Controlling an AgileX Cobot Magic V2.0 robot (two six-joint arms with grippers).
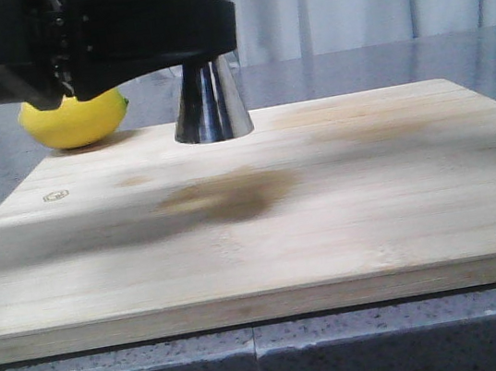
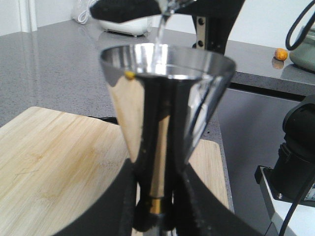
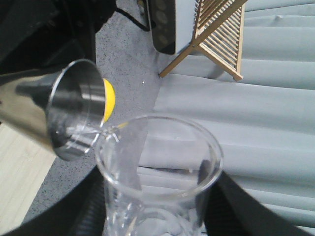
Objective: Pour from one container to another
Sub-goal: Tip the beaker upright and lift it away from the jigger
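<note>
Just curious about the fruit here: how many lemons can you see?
1. The lemon sits on the back left corner of the wooden board, left of the jigger. Others may be hidden.

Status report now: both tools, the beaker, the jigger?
Left tool shut on jigger. Right tool shut on beaker, tipped, pouring into jigger. Nothing blocking.

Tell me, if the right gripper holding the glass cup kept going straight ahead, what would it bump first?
Probably the steel jigger. The glass beaker in the right gripper already tips its rim toward the jigger's open mouth, so that comes first, though the exact gap is hard to judge.
</note>
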